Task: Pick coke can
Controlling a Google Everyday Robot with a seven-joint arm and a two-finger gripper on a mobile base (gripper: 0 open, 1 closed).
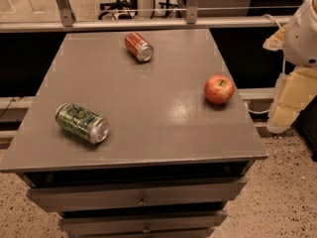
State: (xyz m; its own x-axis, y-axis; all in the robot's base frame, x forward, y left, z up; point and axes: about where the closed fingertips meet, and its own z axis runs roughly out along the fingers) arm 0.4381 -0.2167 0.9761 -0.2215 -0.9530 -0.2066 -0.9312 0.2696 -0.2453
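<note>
Grey bench over drawers: coke can lies on its side near the far edge, well apart from green can and apple, probably spaced for an unobstructed grasp; end effector hangs beyond the right edge, fully open.

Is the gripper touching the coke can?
Apart. The camera view shows the gripper beyond the table's right edge, the coke can lying near its far edge, the apple between them.
</note>
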